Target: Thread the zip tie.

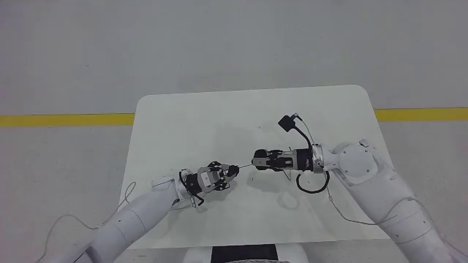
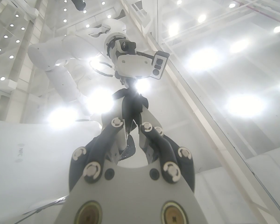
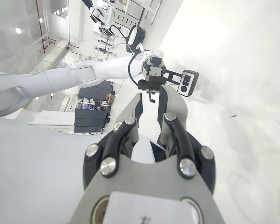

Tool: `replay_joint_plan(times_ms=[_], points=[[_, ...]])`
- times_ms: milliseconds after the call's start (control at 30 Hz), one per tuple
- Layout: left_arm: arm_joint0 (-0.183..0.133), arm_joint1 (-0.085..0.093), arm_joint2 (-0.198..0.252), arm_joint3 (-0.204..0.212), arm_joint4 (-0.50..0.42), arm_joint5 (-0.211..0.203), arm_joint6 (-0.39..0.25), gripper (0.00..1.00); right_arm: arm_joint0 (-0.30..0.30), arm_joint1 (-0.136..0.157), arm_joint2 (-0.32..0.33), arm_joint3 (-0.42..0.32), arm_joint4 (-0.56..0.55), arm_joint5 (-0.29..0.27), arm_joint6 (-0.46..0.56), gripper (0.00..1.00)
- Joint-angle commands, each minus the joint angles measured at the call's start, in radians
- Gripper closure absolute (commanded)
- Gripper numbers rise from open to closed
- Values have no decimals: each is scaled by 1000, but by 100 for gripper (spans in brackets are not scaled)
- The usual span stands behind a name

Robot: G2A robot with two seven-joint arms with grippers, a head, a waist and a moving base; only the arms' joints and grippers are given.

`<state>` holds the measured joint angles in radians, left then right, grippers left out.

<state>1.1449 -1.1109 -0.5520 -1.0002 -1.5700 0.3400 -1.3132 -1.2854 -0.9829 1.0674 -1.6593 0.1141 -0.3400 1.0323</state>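
The zip tie (image 1: 243, 166) is a thin dark strand held in the air over the white table (image 1: 219, 117), running between my two grippers. My left gripper (image 1: 228, 169) is shut on one end of it; in the left wrist view its fingers (image 2: 130, 108) meet at the tips under strong glare. My right gripper (image 1: 256, 163) faces it from the other side and stands open. In the right wrist view the tie's free end (image 3: 151, 97) pokes from the left gripper (image 3: 154, 80) into the gap between my right gripper's (image 3: 151, 95) fingertips, touching neither pad.
Both arms hover over the near half of the table. A small dark speck (image 3: 233, 116) lies on its surface. The table's edge (image 1: 252, 90) borders grey floor with a yellow line (image 1: 66, 120).
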Motion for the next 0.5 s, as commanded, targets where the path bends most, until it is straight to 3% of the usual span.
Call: replay_joint_plan(times_ms=[0,300,467], points=[[0,0,1,0,0,0,0,100,0,-2,2,2,1,0,4,85],[-1,0,0,0,0,0,-1,100,-3,-13,14,11,2,0,24,91],[-1,0,1,1,0,0,-2,100,-5,-19,21,13,2,0,31,100]])
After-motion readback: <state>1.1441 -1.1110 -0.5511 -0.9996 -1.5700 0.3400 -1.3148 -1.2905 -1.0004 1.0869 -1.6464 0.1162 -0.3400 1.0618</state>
